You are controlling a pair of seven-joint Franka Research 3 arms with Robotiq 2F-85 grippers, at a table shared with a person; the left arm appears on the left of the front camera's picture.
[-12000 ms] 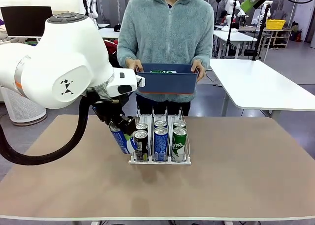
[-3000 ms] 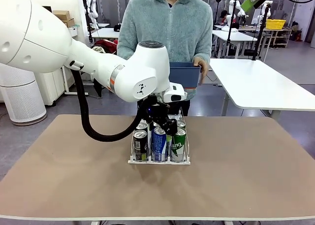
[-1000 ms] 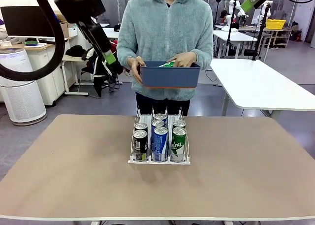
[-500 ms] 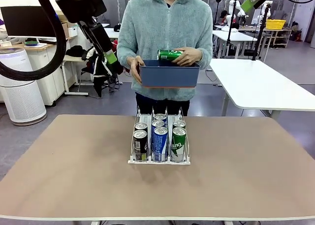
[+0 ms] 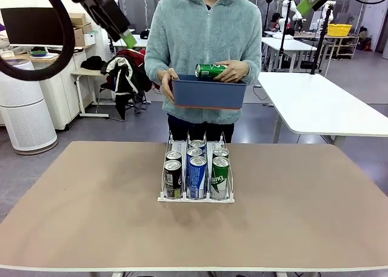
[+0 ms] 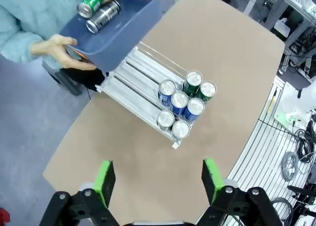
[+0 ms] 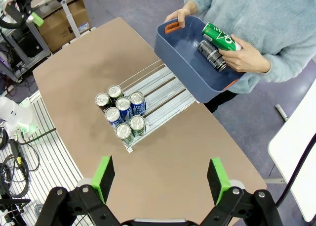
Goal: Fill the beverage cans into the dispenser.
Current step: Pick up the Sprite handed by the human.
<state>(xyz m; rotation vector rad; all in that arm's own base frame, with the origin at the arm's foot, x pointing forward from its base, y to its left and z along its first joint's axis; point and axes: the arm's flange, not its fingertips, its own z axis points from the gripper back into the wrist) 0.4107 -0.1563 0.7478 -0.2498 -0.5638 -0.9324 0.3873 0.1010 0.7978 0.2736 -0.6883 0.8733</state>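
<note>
**Operator:** How do my fingers stand?

**Spotter:** Your left fingers (image 6: 104,179) are spread wide with nothing between them, high above the counter (image 6: 148,171) and looking down on it. Your right fingers (image 7: 103,177) are just as far apart and bare, also high up.

**Operator:** And the dispenser?

**Spotter:** You'll find the dispenser (image 5: 195,199) at the middle of the counter, its low lip toward your near side. Seven beverage cans (image 5: 198,175) stand upright in it, crowded at the near end: two in the left lane, three in the middle, two in the right. Your near row reads black on the left, blue in the middle, and the near-right green can (image 5: 220,177).

**Operator:** What about the person?

**Spotter:** Across from you, at the far side, the person holds a blue bin (image 5: 209,94) at chest height. One hand (image 5: 165,78) grips the bin's left end. The other hand (image 5: 233,71) holds the lifted green can (image 5: 209,70) on its side just over the bin's rim. You can see a dark can (image 7: 211,55) lying inside the bin.
</note>
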